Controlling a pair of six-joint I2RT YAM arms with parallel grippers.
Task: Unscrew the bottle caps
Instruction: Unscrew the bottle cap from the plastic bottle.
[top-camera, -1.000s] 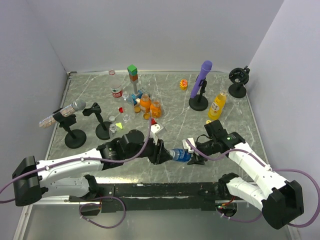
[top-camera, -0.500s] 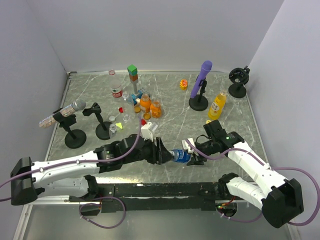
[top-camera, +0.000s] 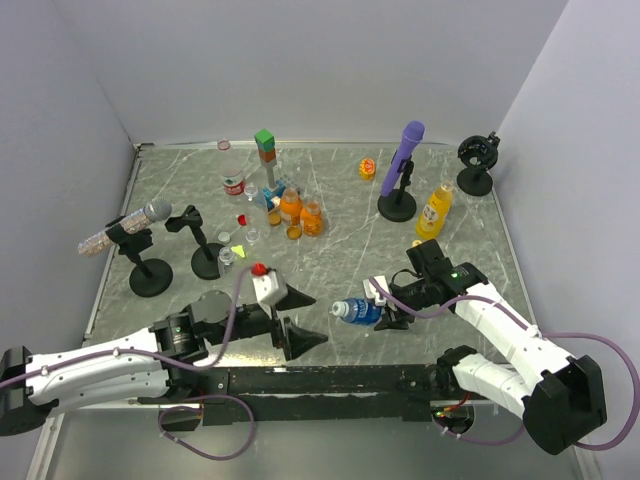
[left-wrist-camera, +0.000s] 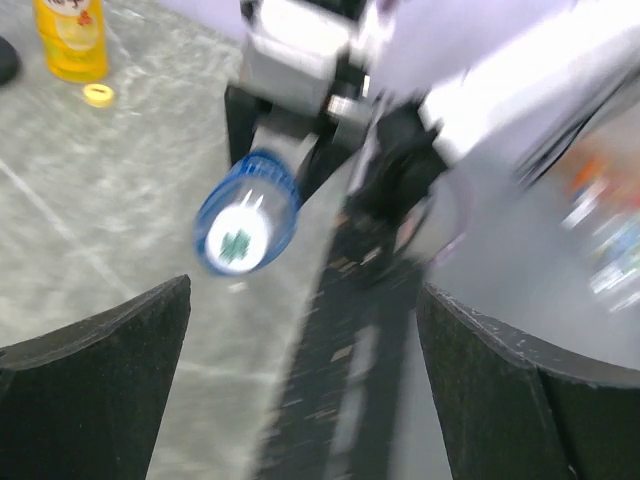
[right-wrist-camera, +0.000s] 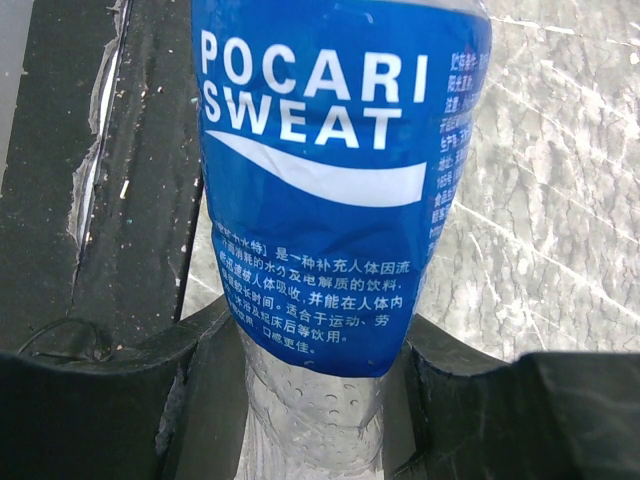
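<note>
A squat blue-labelled bottle lies on its side just above the table's near edge, with my right gripper shut around its clear lower body. Its neck end points at my left gripper and shows a white disc ringed in blue; I cannot tell whether that is the cap. My left gripper stands wide open a short way left of that end, with nothing between its fingers. A loose yellow cap lies by the yellow juice bottle.
Several small bottles cluster at the back centre beside stacked green and orange blocks, with a red cap close by. A purple microphone stands at the back right. Black stands line the left side. The black base rail runs under both grippers.
My left gripper was closed on the bottle's neck end; it has opened wide and drawn back to the left. The right gripper and the bottle have stayed put.
</note>
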